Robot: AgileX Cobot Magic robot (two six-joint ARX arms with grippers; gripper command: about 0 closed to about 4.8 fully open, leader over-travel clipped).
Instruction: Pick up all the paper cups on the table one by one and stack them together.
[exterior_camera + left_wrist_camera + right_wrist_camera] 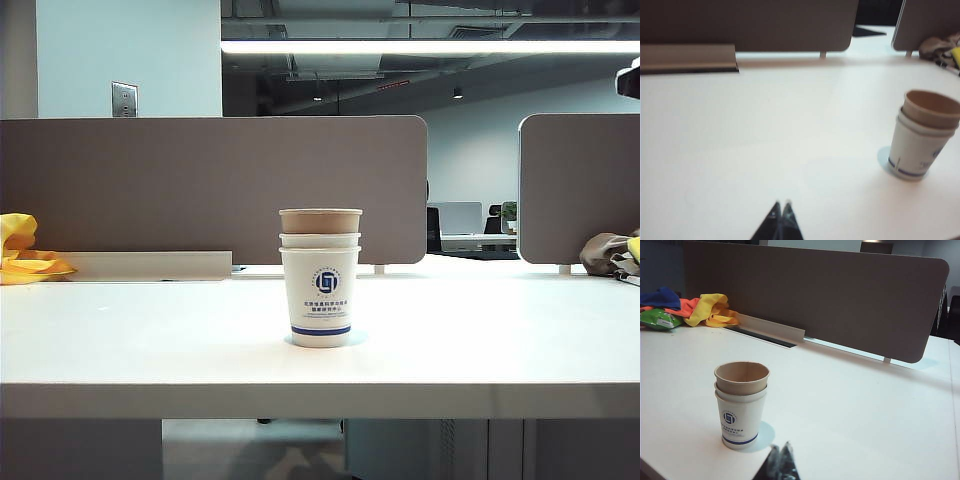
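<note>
Left gripper (782, 204) well above bare white counter (765, 140), jaws pressed together, holding nothing; right gripper (780, 449) likewise, jaws pressed together, empty, well clear of the cups. Paper cups (320, 276) stacked upright mid-counter: brown cup (742, 377) nested on top, two white cups with blue logo below, one showing only its rim. Grey partition panels (210, 185) behind; yellow cloth (22, 252) at far left by the panel.

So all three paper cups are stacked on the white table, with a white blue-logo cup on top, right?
Not quite: the top cup is the plain brown kraft paper cup, nested in the white blue-logo cups, as the exterior view shows. The stack does stand on the white table.
</note>
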